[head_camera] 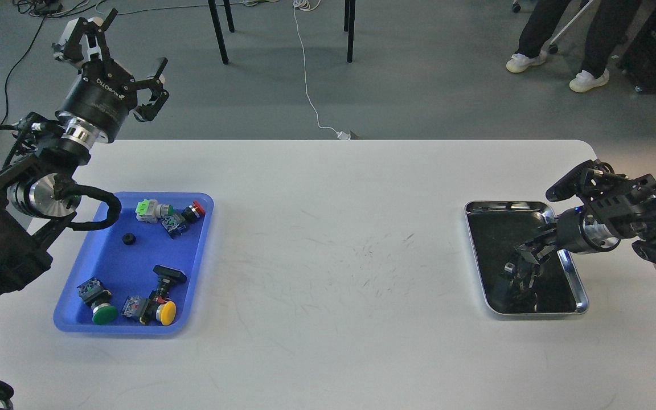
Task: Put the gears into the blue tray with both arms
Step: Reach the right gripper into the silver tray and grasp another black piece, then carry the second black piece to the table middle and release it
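One small black gear (128,239) lies on the floor of the blue tray (109,267) at the table's left. My left gripper (124,46) is held high behind the tray's far left corner, open and empty. At the table's right, my right gripper (524,254) reaches down into the steel tray (504,204), its fingertips close to the dark bottom. Its fingers merge with their reflection, so their spacing is unclear. No gear can be made out in the steel tray around the gripper.
Several push-buttons with green (103,314), yellow (166,312) and red (197,208) caps lie in the blue tray around the gear. Beyond the far table edge are chair legs (218,34), a white cable (308,85) and a person's legs (584,51).
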